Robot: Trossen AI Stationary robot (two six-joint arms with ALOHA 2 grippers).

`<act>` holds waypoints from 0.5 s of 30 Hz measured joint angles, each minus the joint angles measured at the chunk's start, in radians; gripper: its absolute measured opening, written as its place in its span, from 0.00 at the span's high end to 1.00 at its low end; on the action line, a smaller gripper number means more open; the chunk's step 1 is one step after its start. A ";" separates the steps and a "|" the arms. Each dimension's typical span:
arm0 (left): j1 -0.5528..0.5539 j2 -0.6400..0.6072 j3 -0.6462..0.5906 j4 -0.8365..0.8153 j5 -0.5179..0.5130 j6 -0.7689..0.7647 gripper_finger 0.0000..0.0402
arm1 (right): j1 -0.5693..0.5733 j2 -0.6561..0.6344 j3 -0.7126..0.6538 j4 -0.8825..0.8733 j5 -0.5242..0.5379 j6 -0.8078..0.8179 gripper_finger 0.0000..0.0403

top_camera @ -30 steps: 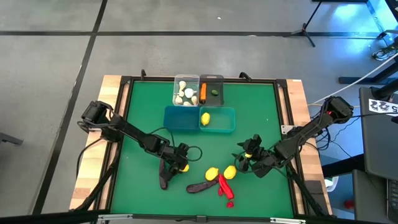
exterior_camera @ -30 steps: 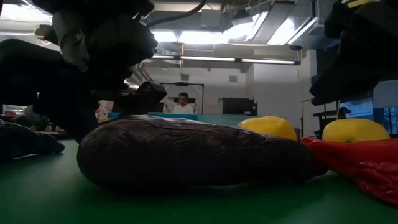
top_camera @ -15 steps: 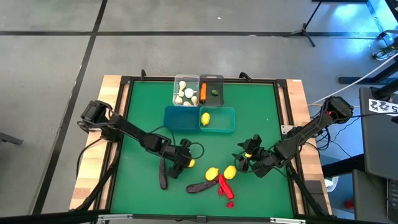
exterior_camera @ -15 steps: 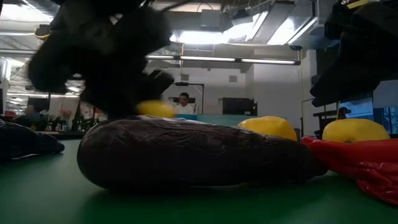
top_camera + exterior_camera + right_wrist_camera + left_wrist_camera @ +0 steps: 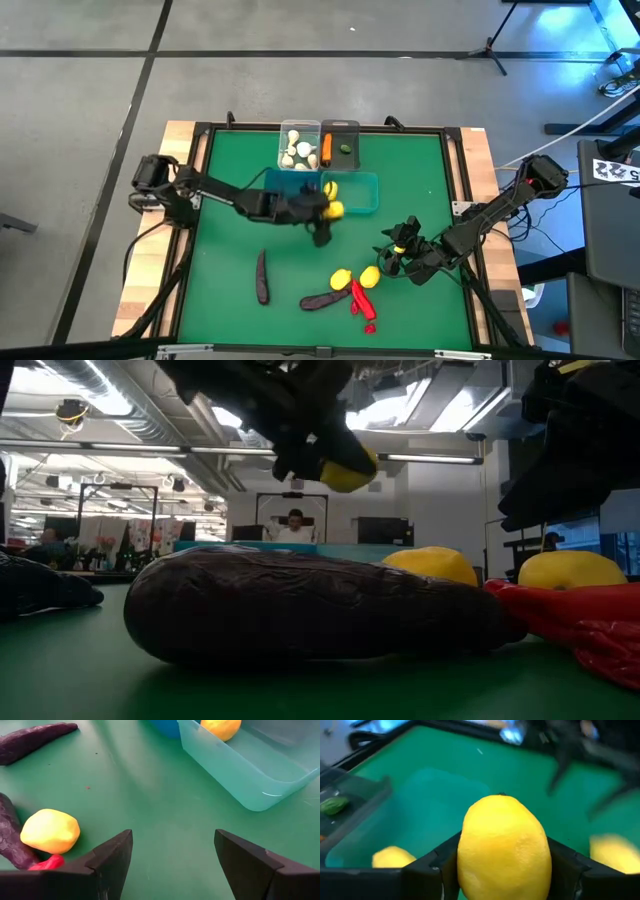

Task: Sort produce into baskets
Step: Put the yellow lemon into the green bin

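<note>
Since the earlier frame, left gripper (image 5: 327, 210) carries its clamped lemon (image 5: 334, 210) from lower centre up to the teal bin (image 5: 368, 205). Next step is probably release over it. Right gripper (image 5: 392, 257), spread wide, waits lower right.

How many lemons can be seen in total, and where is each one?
4: one lemon in the left gripper above the teal basket, one inside it, two on the table. More may be hidden.

The left tool (image 5: 327, 211) has carried its lemon (image 5: 335, 210) up to the teal basket (image 5: 362, 203).
</note>
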 joint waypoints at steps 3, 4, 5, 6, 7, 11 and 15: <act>0.047 0.002 0.000 0.052 -0.003 -0.108 0.49 | 0.000 0.000 0.000 0.000 0.007 0.000 0.30; 0.059 0.006 0.000 0.070 -0.003 -0.137 0.49 | 0.000 0.000 0.000 0.000 0.007 0.000 0.30; 0.069 0.008 0.000 0.077 -0.003 -0.165 0.49 | 0.000 0.000 0.000 0.001 0.008 0.000 0.30; 0.078 0.013 0.000 0.083 -0.003 -0.187 0.49 | 0.000 0.000 0.000 0.002 0.008 0.000 0.30; 0.084 0.020 0.000 0.100 -0.004 -0.203 0.49 | 0.000 0.000 0.000 0.002 0.008 0.000 0.30; 0.097 0.052 0.000 0.133 -0.032 -0.244 0.49 | 0.000 0.000 0.000 0.005 0.008 0.000 0.30; 0.095 0.087 0.000 0.190 -0.103 -0.282 0.49 | 0.000 0.000 0.000 0.009 0.025 0.000 0.30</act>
